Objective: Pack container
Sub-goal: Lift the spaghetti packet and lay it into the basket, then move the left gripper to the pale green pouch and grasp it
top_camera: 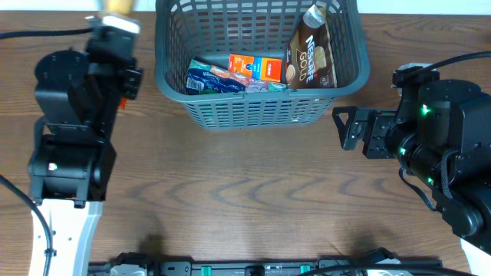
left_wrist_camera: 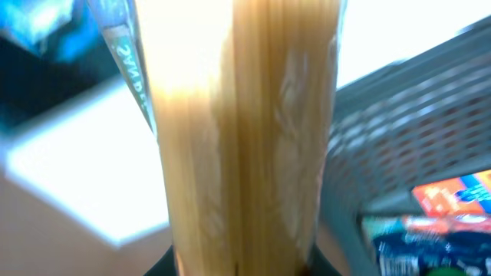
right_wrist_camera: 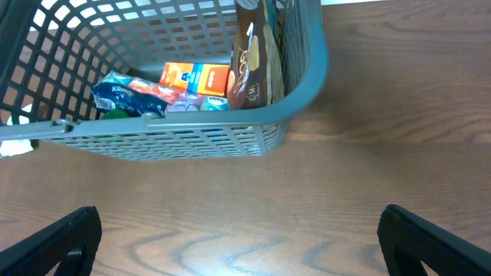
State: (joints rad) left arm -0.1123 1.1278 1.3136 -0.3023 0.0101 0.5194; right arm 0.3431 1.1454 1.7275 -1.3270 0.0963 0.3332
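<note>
Clamping the spaghetti (left_wrist_camera: pixel 245 130), the left gripper (top_camera: pixel 113 31) is hovering beside the basket (top_camera: pixel 253 115) — next, lowering it inside; the right gripper (top_camera: pixel 347 129) is hanging empty, fingers wide apart.

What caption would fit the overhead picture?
Left end effector grips a spaghetti pack beside the grey basket holding coffee pouch, orange box and blue packet.

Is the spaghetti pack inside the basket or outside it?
Outside. The left gripper holds the spaghetti pack beside the basket; inside lie a coffee pouch, an orange box and a blue pack.
</note>
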